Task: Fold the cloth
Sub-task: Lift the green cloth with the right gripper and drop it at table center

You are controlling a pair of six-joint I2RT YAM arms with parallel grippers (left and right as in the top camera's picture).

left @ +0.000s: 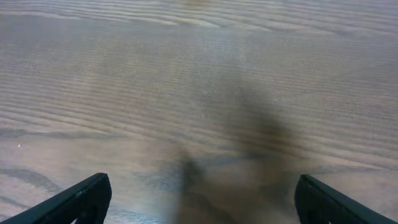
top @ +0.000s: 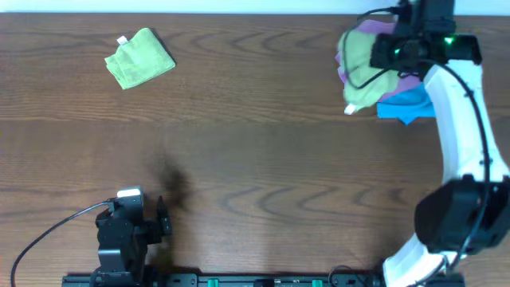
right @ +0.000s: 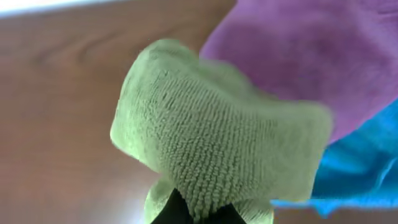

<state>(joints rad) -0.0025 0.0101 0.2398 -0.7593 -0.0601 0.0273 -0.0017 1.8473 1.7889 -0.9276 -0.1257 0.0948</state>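
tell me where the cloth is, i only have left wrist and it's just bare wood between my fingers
Observer: The cloth is at the far right of the table, bunched up and pinched in the right end effector.
Operator: is it on bare table there
Observer: No. From overhead it overlaps a purple cloth, with a blue cloth at its near edge.
Operator: anything on my side
Observer: Only a small folded green cloth at the far left, well ahead of the left end effector, which is open near the table's front edge.
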